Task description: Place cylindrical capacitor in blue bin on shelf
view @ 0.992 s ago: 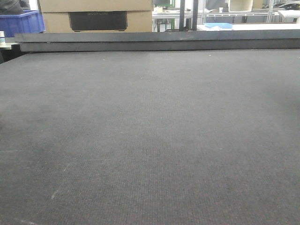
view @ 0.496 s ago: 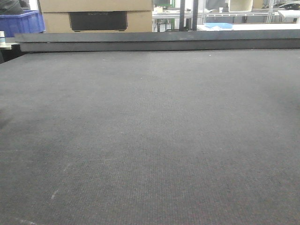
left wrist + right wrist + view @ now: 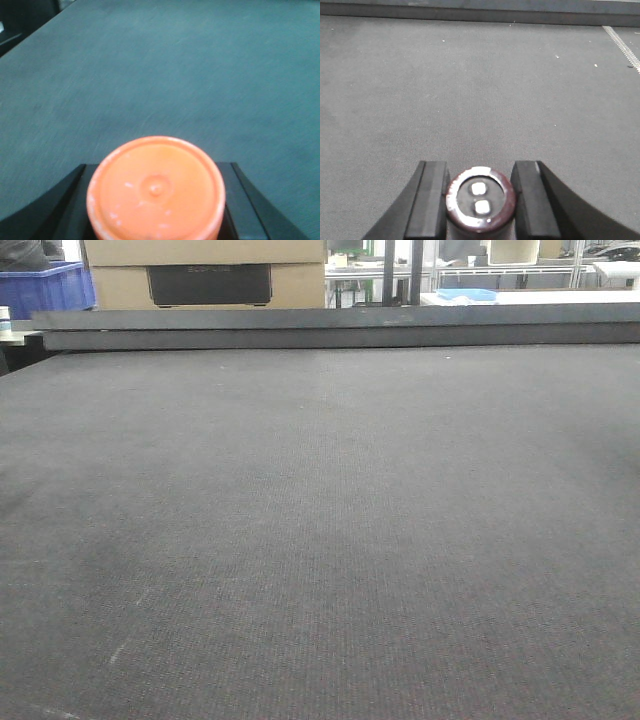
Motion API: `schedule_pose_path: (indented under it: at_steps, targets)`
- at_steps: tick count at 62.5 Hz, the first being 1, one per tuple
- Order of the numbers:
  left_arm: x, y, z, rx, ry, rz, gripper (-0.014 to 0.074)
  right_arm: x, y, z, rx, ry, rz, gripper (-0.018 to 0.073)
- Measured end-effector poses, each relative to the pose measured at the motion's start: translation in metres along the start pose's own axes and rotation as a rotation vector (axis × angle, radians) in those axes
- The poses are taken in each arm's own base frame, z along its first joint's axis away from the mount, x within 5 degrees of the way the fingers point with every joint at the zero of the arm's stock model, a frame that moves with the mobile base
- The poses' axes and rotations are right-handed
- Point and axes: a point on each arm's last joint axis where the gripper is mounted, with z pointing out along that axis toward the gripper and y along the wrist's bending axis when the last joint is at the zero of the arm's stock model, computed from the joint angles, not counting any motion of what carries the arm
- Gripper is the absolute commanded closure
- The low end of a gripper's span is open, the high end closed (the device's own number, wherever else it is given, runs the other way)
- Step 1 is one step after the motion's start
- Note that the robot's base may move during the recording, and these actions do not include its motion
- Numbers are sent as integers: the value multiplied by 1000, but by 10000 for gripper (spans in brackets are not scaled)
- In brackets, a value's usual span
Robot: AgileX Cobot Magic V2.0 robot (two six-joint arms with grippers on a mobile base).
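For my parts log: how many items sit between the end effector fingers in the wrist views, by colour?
Orange: 1, the cylinder
Dark red: 1, the capacitor
Total: 2

Desk (image 3: 320,540): stretching across the whole foreground.
Rail (image 3: 340,332): running along the desk's far edge, side to side.
Box (image 3: 205,270): standing behind the rail, left of centre.
Crate (image 3: 45,288): sitting left of the box, also behind the rail.
Capacitor (image 3: 480,202): I am holding it between the fingers (image 3: 427,205) of my right hand (image 3: 480,210), with the desk lying ahead.
Capped cylinder (image 3: 156,192): sitting in my left hand (image 3: 156,210), fingers flanking it on both sides.
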Motion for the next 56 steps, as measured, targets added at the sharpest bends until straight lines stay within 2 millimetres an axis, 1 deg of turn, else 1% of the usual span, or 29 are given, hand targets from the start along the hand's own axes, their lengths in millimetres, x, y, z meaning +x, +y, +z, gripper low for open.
schedule_pose_path:
  at_steps: [11,16,19,22,29,36,45,56]
  targets:
    - [-65,-6,-15,36,48,3,708,0,0,0,0,0,0,721]
    - [-99,-8,-27,51,52,25,708,-1,0,-1,-1,3,1,721]
    - [-114,-9,-32,55,57,37,708,-4,0,-2,-2,12,1,721]
    - [-134,-10,-39,59,74,47,708,-7,1,-5,-5,24,1,721]
    - [-161,-10,-51,60,127,60,708,-18,1,-12,-10,45,1,721]
    - [-178,-11,-60,60,172,65,708,-31,3,-22,-22,60,8,721]
    - [-189,-10,-77,60,196,68,708,-36,10,-31,-93,88,19,721]
    - [-198,-9,-113,63,188,100,708,-33,16,-48,-157,104,21,721]
